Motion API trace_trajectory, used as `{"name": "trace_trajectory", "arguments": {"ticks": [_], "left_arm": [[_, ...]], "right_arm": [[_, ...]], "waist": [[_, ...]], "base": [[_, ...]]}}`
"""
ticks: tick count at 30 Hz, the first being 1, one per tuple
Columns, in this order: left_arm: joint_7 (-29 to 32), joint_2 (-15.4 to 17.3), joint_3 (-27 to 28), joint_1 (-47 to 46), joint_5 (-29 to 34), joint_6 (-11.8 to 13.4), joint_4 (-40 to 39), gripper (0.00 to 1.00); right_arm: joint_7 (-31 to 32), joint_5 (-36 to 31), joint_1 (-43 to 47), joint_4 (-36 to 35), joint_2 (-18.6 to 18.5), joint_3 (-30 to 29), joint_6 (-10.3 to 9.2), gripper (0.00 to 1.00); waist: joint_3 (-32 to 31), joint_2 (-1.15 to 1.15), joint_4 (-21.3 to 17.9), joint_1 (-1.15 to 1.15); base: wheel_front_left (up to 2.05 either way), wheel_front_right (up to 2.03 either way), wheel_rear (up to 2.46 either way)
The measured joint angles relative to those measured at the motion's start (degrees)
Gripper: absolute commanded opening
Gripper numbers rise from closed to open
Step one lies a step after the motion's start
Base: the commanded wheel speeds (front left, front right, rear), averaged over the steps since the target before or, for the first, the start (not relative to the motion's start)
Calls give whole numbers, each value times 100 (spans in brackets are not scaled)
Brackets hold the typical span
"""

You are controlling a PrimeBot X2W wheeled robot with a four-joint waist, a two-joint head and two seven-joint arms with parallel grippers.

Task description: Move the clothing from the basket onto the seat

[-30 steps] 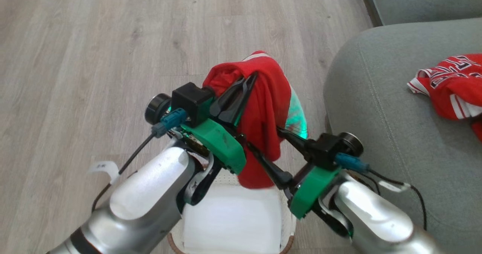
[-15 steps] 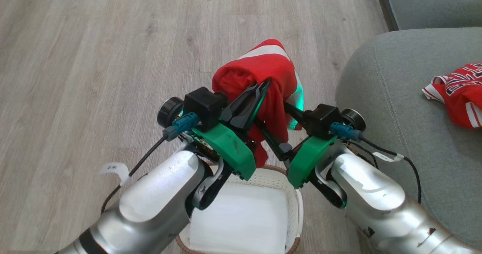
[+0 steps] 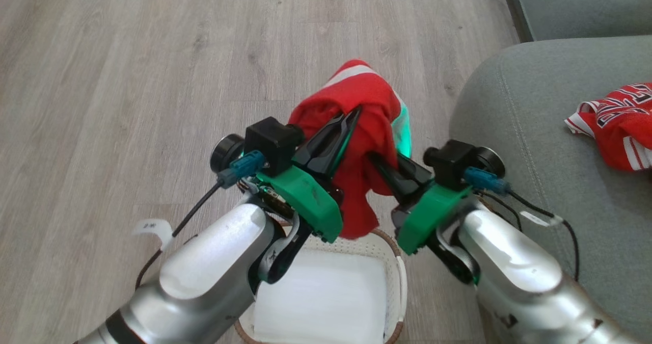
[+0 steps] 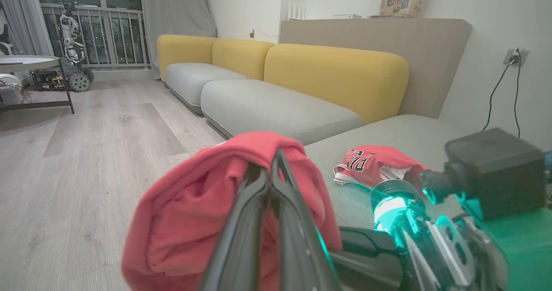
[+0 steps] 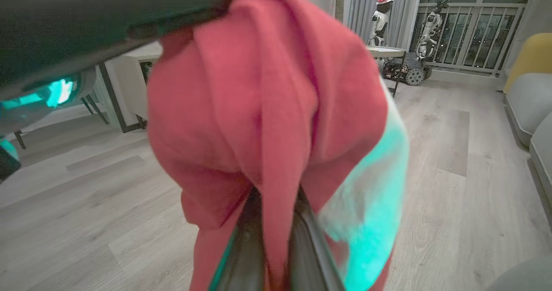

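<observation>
You hold one red garment (image 3: 367, 86) in both grippers, mid-frame above the basket (image 3: 398, 255).
Your left gripper (image 3: 355, 113) has its jaws pressed together on a bunched fold; your right gripper (image 3: 373, 156) is closed on a strip hanging between its fingers. The cloth's lower end dangles over the basket's upper rim. A second red garment (image 3: 619, 125) lies on the seat (image 3: 514, 130) at the right edge.
</observation>
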Motion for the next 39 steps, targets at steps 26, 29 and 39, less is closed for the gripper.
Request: {"name": "trace_trajectory", "arguments": {"ticks": [26, 29, 39], "left_arm": [[-69, -9, -332, 298, -104, 14, -43, 100], [-69, -23, -349, 297, -66, 0, -65, 100], [-143, -20, -376, 259, 102, 49, 136, 100]], "right_arm": [[-7, -304, 1121, -1705, -698, -2106, 0, 0], [-7, -308, 1198, -1826, -765, -2331, 0, 0], [-7, -353, 1457, -2338, -970, -2841, 0, 0]], "waist": [[20, 0, -725, 0], [39, 0, -902, 0], [209, 0, -1654, 0]], "base": [[0, 0, 0], [0, 0, 0], [0, 0, 0]]}}
